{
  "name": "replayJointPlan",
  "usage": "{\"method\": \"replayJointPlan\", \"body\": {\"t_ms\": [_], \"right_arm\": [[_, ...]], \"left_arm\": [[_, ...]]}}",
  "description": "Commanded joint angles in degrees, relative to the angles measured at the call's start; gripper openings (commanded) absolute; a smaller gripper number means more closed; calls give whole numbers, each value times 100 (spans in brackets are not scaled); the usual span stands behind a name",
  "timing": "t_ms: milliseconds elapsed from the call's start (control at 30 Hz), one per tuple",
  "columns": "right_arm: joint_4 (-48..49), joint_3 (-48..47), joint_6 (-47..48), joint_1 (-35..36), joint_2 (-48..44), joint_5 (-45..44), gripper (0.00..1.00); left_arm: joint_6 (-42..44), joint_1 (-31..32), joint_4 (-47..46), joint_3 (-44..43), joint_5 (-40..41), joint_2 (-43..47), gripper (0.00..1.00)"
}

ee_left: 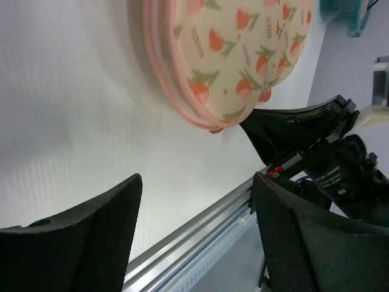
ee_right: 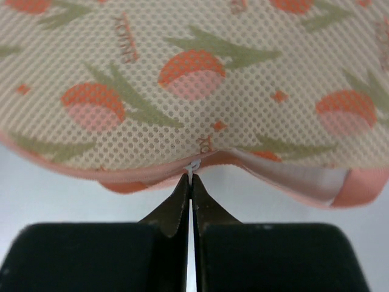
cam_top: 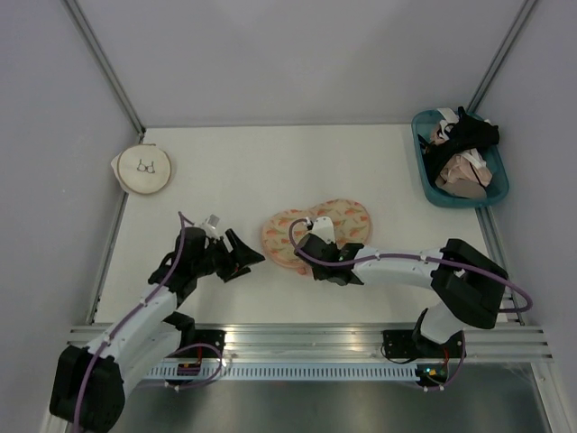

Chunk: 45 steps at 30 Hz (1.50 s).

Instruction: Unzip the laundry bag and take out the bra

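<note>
Pinching the laundry bag [ee_right: 200, 97] at its rim: right pincer [ee_right: 191, 184].

I'm watching the left gripper [ee_left: 197, 182] hanging over the white table [ee_left: 73, 91], its black fingers standing wide apart with nothing between them. The laundry bag [ee_left: 234, 48] is lying flat near the middle of the table. The right gripper [ee_left: 249, 125] is touching the bag's pink rim.
</note>
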<state>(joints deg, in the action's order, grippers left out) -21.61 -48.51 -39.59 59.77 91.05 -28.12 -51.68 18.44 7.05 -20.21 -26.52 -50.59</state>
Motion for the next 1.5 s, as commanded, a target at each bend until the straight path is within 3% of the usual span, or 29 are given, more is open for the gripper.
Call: {"method": "replayJointPlan", "body": {"t_ms": [0, 133, 300, 433, 667, 900, 1000, 1067, 1100, 1133, 1167, 1467], "right_arm": [[1595, 263, 119, 17, -508, 1359, 1], [2712, 360, 101, 44, -553, 2424, 0], [2864, 80, 119, 96, -237, 2987, 1], [2829, -44, 145, 202, -35, 3032, 1], [2697, -158, 215, 325, 36, 2988, 0], [2635, -194, 285, 387, 36, 2970, 1], [2548, -194, 329, 404, 1, 2979, 0], [2460, -176, 347, 413, -34, 2953, 0], [2425, -167, 373, 404, -78, 2935, 0], [2372, -159, 373, 404, -96, 2874, 0], [2250, -167, 373, 413, -113, 2847, 0], [1090, -203, 268, 404, -342, 2065, 0]], "left_arm": [[-1009, -7, 305, 604, -132, 838, 78], [-1844, 2, 315, 1088, -318, 1910, 80], [-2144, 2, 253, 993, -161, 2001, 83], [-2311, 46, -194, 869, -11, 1588, 85], [-2619, 195, -1660, 843, 147, 69, 86], [-2698, 582, -2340, 509, 508, -927, 85], [-2681, 609, -2734, 474, 604, -1330, 70], [-2628, 609, -2867, 474, 692, -1392, 37], [-2628, 609, -2823, 456, 762, -1427, 14], [-2619, 609, -2806, 448, 789, -1428, 7], [-2576, 609, -2788, 421, 806, -1445, 2], [-2356, 556, -2350, 369, 1246, -1279, 2]]}}
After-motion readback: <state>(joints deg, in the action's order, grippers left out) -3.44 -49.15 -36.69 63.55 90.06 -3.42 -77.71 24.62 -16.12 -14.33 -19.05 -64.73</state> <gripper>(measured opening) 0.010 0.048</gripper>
